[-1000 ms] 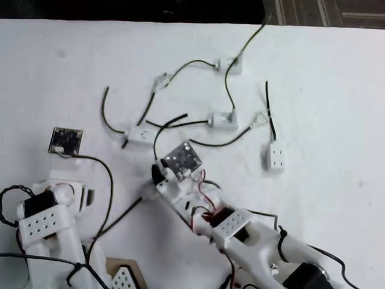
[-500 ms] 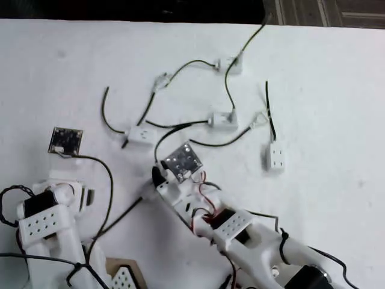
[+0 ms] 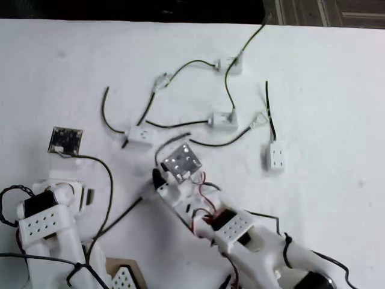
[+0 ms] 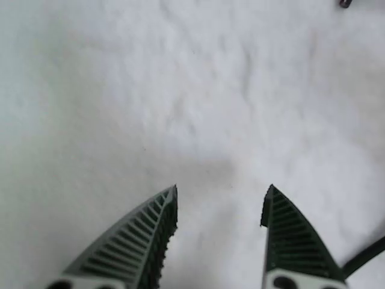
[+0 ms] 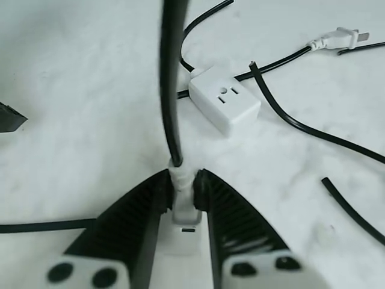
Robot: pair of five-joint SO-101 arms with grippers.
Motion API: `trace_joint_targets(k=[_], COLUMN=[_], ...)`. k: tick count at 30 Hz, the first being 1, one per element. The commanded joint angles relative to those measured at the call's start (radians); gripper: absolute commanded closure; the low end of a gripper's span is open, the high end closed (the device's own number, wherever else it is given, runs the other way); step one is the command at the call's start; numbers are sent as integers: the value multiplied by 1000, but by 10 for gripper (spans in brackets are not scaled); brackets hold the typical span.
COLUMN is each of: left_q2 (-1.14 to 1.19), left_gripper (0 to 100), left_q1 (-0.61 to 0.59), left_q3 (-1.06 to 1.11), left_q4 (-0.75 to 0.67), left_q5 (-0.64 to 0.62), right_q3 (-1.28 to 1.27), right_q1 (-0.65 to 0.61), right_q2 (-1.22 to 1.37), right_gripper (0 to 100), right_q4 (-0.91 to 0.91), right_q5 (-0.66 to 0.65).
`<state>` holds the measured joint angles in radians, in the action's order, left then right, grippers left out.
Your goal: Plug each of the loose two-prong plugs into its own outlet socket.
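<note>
Plug (image 5: 185, 208), white, in ribbed right gripper (image 5: 183, 176)

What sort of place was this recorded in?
Probably a robotics lab bench rather than a home: a plain white table, an arm with exposed wiring, and loose outlets on short cut-off cords laid out like practice pieces.
</note>
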<state>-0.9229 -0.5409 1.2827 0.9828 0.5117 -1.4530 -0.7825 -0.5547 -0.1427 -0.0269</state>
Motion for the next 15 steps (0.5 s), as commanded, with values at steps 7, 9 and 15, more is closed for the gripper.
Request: trace_joint_targets(k=[7, 9, 15], left_q2=[-18, -18, -18], left_gripper=[762, 762, 762], left_q1=[4, 4, 4], left_q3=[-5, -5, -5], left_q4=[-17, -15, -15], left_q5=[8, 8, 8], right_q3=[-2, 5, 20], right_q1=[-4, -4, -5], right_q2=[-143, -114, -25], right_gripper=[982, 982, 982], right_q4=[183, 174, 116], right_q5=[3, 3, -8])
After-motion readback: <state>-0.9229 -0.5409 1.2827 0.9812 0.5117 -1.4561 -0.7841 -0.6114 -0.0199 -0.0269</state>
